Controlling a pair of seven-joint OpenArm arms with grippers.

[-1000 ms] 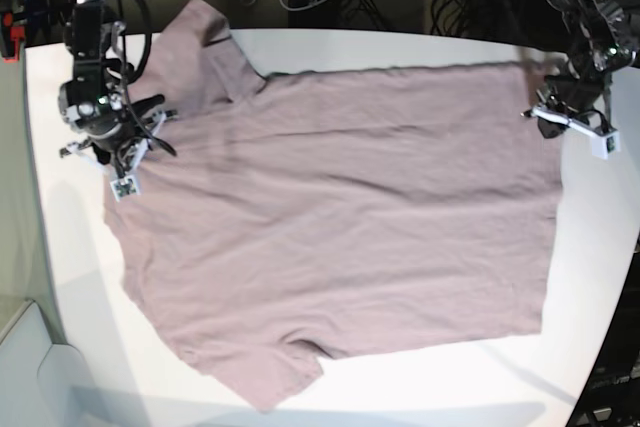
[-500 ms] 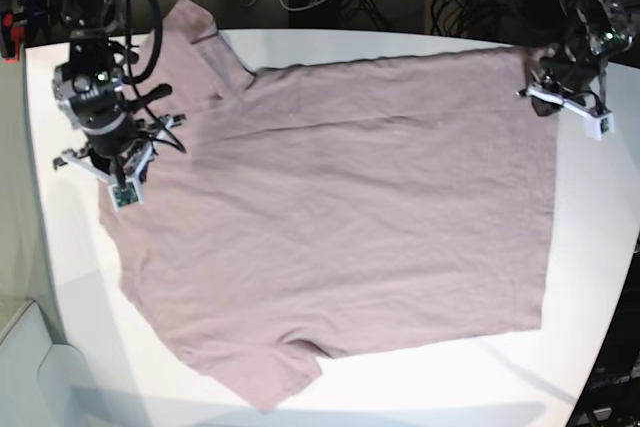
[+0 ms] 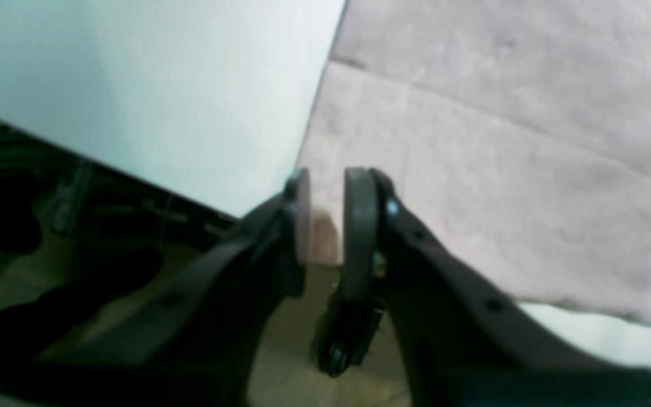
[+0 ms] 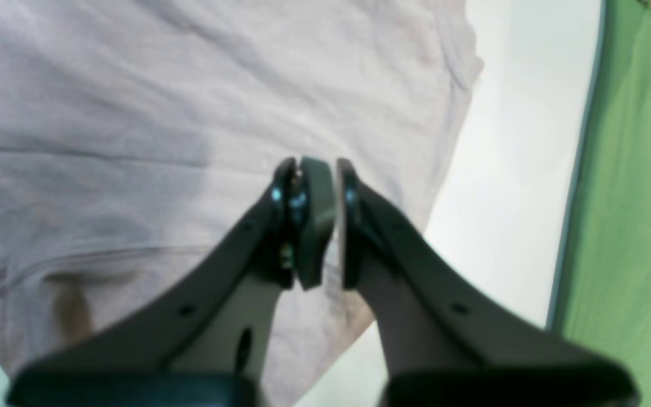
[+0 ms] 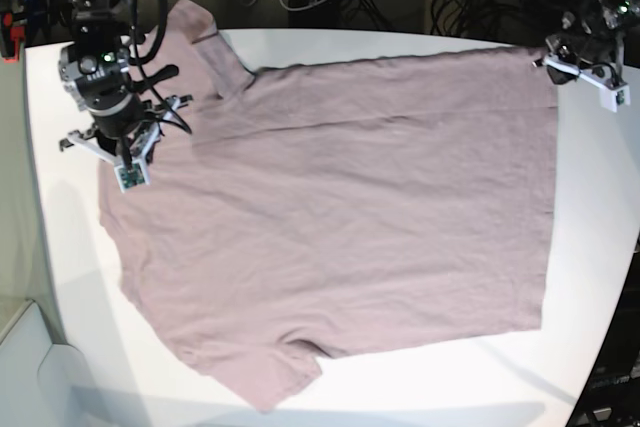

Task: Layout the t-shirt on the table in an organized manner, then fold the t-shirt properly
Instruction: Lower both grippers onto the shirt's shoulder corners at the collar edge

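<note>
Base view shows the t-shirt (image 5: 340,217) lying nearly flat on the white worktop (image 5: 600,247), soft, light and easily wrinkled, best taken by corners or hem, while the left gripper (image 3: 325,215) stands narrowly parted holding nothing and the right gripper (image 4: 334,220) is nearly closed, empty.

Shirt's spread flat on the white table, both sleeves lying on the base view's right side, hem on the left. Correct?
Not quite. In the base view the shirt does lie spread flat on the white table, but the sides are swapped: both sleeves lie on the left, and the hem runs down the right.
</note>
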